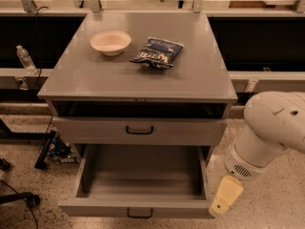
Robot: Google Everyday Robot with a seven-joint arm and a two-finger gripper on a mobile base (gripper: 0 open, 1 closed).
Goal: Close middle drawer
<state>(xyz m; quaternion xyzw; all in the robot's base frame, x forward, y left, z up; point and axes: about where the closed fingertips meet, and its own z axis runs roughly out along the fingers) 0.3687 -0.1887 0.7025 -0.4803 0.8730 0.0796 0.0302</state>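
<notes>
The cream-coloured gripper hangs low at the end of the rounded white robot arm, just beside the right front corner of the middle drawer. Whether it touches that corner cannot be told, but it is open.

Left of the gripper, this grey metal drawer with a low front panel and a small black handle stands pulled far out, its deep wide tray bare inside. Up and to the left of the gripper sits the taller grey drawer front with a wider black handle, with a dark gap above it under the flat grey cabinet top.

Farther back and left of the gripper, on that top, lie a dark blue crinkled snack bag and, beyond it to the left, a shallow cream-coloured bowl, near each other but apart. Far to the left, a clear plastic bottle stands on a ledge.
</notes>
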